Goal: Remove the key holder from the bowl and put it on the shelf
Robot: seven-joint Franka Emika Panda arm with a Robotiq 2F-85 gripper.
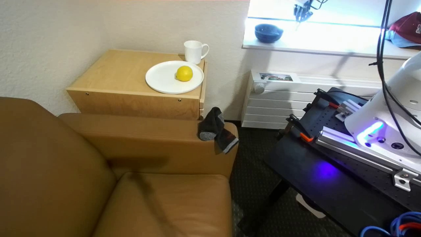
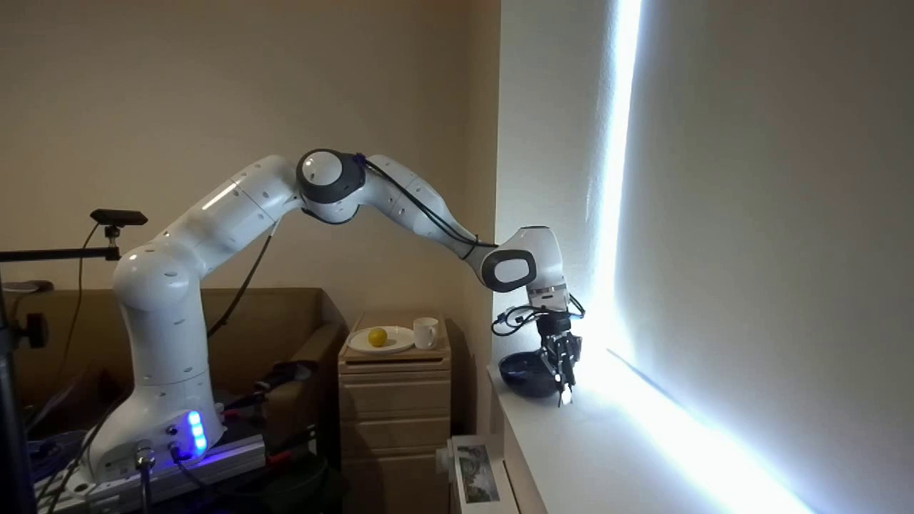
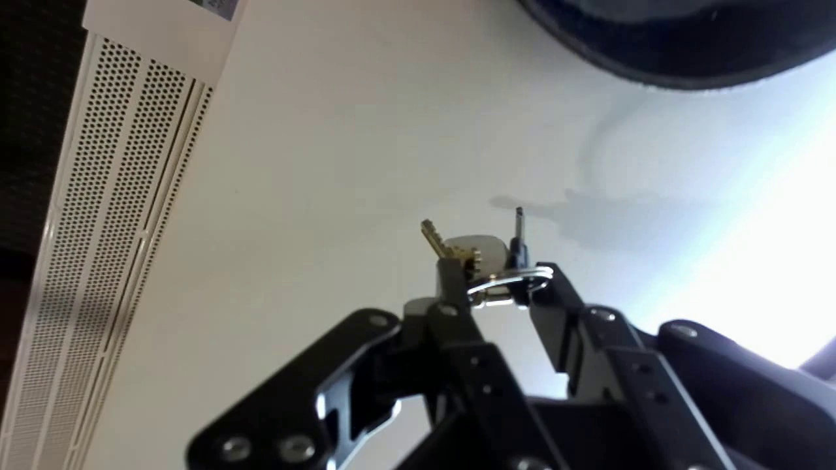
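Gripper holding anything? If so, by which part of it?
The gripper has the key holder by its metal ring, which spans the gap between the fingertips.

Just beside the claw, I see the bowl blocking that side; opposite, the shelf lies open to the red cap.
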